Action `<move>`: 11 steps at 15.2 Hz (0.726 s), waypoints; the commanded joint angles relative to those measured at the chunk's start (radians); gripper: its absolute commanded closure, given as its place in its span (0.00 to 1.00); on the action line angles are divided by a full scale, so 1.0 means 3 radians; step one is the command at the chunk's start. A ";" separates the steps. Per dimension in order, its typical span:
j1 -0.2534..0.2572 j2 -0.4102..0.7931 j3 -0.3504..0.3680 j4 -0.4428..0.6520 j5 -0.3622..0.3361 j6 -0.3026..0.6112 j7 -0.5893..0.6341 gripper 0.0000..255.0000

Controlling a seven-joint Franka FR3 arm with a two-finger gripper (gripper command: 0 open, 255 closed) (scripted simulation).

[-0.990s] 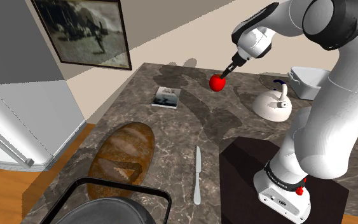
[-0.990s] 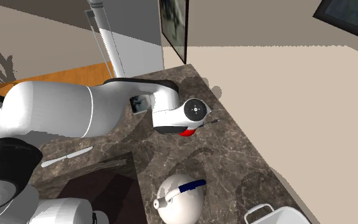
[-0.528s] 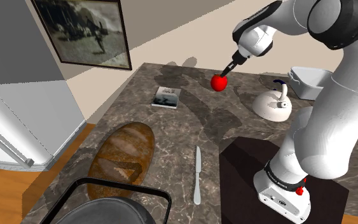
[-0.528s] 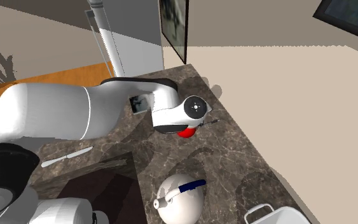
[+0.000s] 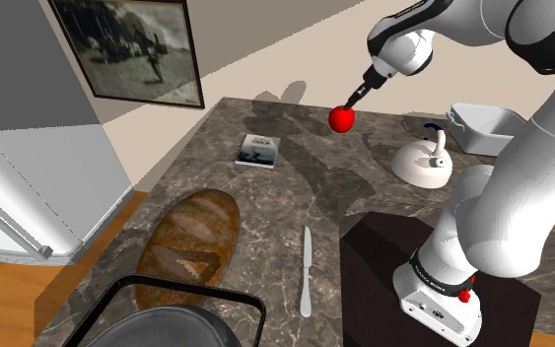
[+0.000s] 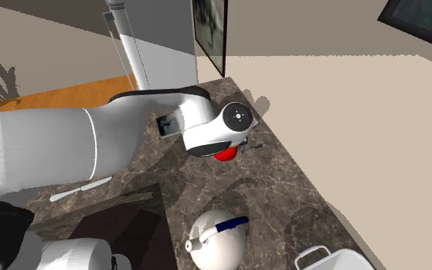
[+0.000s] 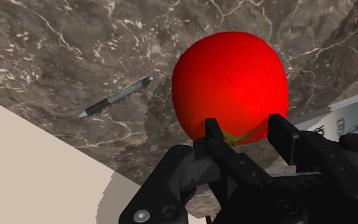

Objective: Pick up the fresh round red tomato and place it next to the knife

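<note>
On the dark veined stone counter, a crusty oval loaf lies at the shoulder view's left, then the slim pale knife. Further right and farther back, the smooth, glossy round tomato hangs apparently clear of the counter, the gripper clamped on its stem end. The lift looks done; the carry to the knife is left.

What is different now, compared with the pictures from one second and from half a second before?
The pincer, shut on the red tomato, has risen a little. It carried the tomato higher above the dark veined counter and slightly toward the shoulder view's right. Nothing was let go. The knife, bread loaf, white kettle and booklet stayed in place.
</note>
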 commanded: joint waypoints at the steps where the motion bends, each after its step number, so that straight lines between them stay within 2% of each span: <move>1: -0.0014 -0.0100 0.0023 0.0022 -0.0154 -0.0040 0.0125 1.00; 11: -0.0114 -0.0380 0.0174 0.0262 -0.0608 -0.0348 0.0551 1.00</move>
